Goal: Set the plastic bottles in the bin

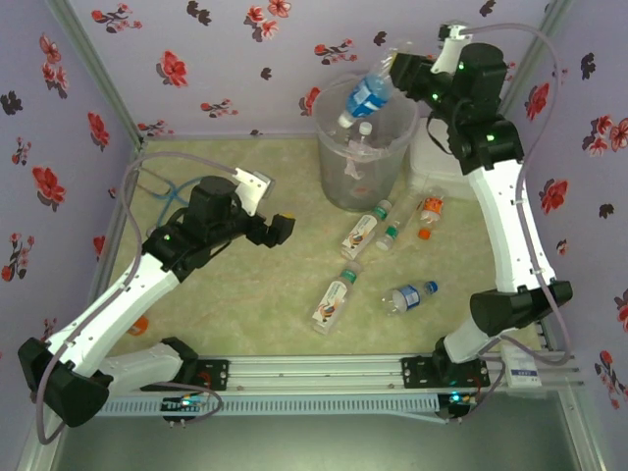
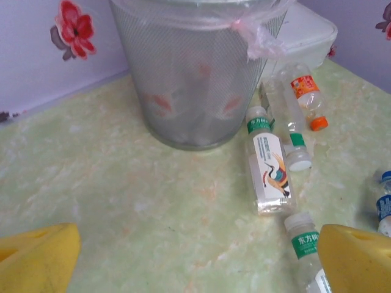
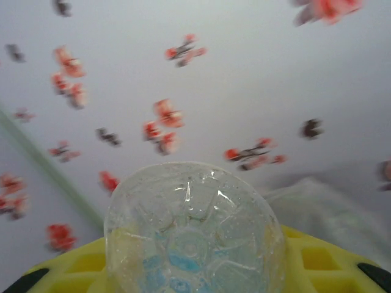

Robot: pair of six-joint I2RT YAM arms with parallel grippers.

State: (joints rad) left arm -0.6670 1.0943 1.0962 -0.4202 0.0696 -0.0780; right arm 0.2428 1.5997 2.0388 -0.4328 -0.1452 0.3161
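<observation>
Right claw [image 1: 397, 71] clamped on blue-labelled bottle [image 1: 368, 95], over the bin [image 1: 334, 147] rim. Left claw [image 1: 280, 229] apart, bare desk [image 1: 245, 294] beneath it — loose bottles [image 1: 363, 234] ahead-right.

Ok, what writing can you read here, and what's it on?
"东方树", on the green label of the white-capped bottle lowest in the left wrist view; the rest is unclear.
Labels of the orange-capped bottle and the blue-labelled bottle: too blurred to read.
</observation>
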